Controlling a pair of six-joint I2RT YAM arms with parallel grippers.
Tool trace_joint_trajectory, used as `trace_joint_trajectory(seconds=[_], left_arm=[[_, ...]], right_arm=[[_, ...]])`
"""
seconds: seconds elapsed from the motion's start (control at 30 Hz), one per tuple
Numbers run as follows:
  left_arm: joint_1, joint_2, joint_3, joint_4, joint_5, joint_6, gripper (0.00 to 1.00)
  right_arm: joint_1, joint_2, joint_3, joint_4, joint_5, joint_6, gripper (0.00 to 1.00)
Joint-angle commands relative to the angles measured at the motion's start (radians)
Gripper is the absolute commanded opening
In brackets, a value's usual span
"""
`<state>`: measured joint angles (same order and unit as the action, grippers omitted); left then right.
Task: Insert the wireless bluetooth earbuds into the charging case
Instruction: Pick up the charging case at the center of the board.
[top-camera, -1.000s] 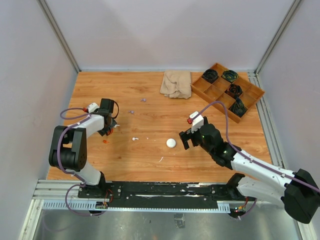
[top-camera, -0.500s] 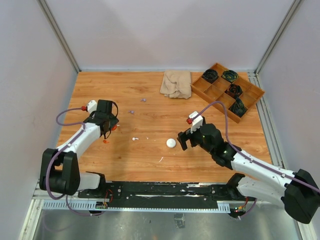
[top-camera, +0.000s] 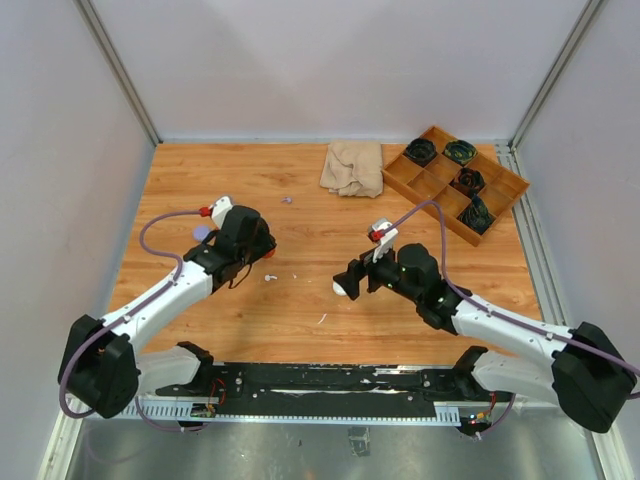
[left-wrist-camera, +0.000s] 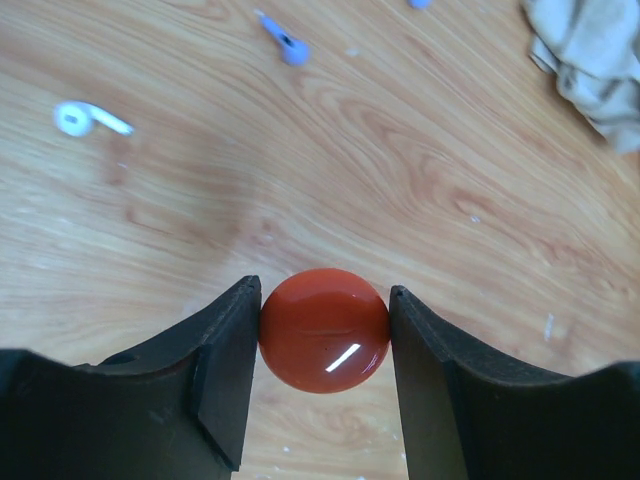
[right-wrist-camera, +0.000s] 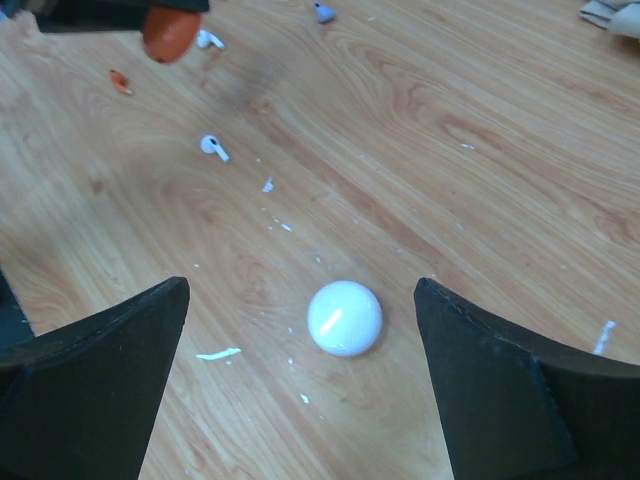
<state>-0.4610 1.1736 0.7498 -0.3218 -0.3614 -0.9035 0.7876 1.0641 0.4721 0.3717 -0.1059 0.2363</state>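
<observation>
Top external: wooden table (top-camera: 310, 215), pale walls (top-camera: 330, 70)

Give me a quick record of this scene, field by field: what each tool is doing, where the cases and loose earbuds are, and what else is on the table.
left tool: shut on red round case, clamped between both fingers
right tool: open, hovering over white round case, not touching it
loose earbuds: white earbud and pale purple earbud, both lying on the table
cloth: crumpled, far side
wooden tray: far right corner, black items in four compartments
</observation>
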Motion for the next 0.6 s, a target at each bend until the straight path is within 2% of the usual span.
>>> trace_joint_trajectory(seconds=[0.0, 0.27, 0.57], left_arm=[[-0.103, -0.023, 0.005, 0.08, -0.011, -0.062, 0.42], [-0.268, 0.001, 0.051, 0.159, -0.054, -0.14, 0.41], [-0.376, 0.025, 0.078, 0.227, -0.086, -0.167, 0.41]], right_arm=[[-0.009, 0.035, 0.007, 0.182, -0.089, 0.106, 0.95], [-0.009, 0.11, 0.008, 0.376, -0.126, 0.205, 0.86], [-0.009, 0.2, 0.028, 0.472, -0.131, 0.259, 0.72]])
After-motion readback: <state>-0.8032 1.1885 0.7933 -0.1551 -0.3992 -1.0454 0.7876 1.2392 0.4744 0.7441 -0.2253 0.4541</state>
